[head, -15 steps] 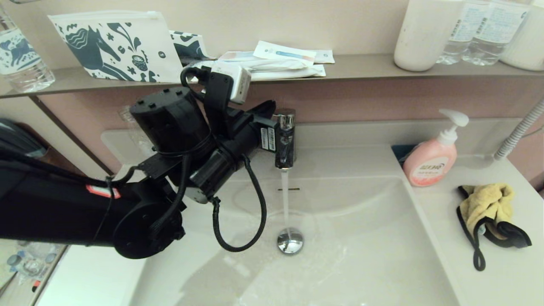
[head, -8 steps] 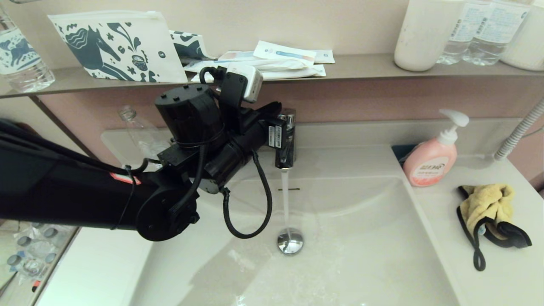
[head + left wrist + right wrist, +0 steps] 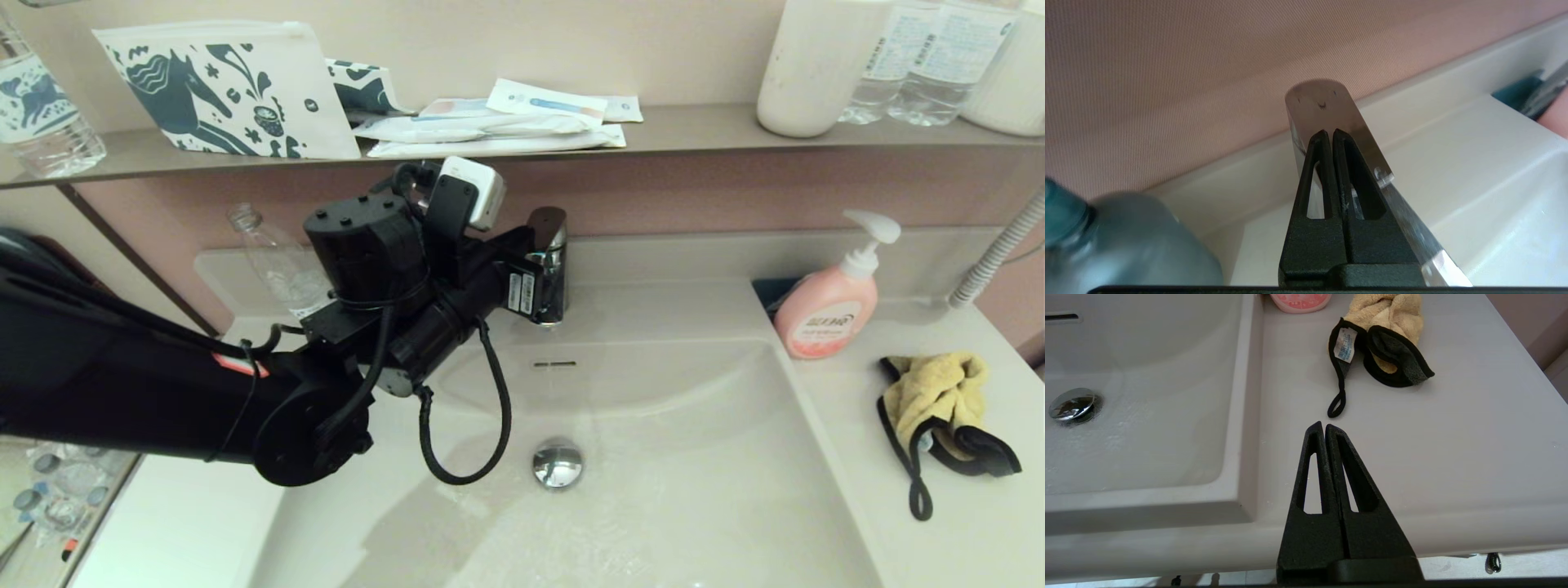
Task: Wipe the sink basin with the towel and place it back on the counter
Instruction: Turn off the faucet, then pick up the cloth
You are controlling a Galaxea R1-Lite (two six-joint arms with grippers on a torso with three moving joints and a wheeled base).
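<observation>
- While the left gripper point(image 3: 1328, 132) rests pressed together on top of the chrome faucet handle point(image 3: 1327, 110) at the back of the sink basin point(image 3: 653, 457), its black arm crosses the basin's left half and hides much of the counter point(image 3: 963, 523) on that side.
- No water runs from the faucet point(image 3: 549, 269); the basin floor looks wet around the round drain plug point(image 3: 558, 463).
- The towel point(image 3: 939, 400) lies crumpled on the counter to the right of the basin, well apart from both grippers, its thin black loop point(image 3: 920, 490) trailing toward the front edge.
- The pink soap bottle point(image 3: 829, 306) stands just behind the towel, near the basin's right back corner.
- The right gripper point(image 3: 1324, 426) hovers over the front of the counter with its fingers closed on nothing, its tips well short of the loop.
- A clear bottle point(image 3: 277, 261) stands behind the left arm; the wall shelf point(image 3: 702, 126) above carries a printed pouch point(image 3: 224, 86), packets and bottles.
</observation>
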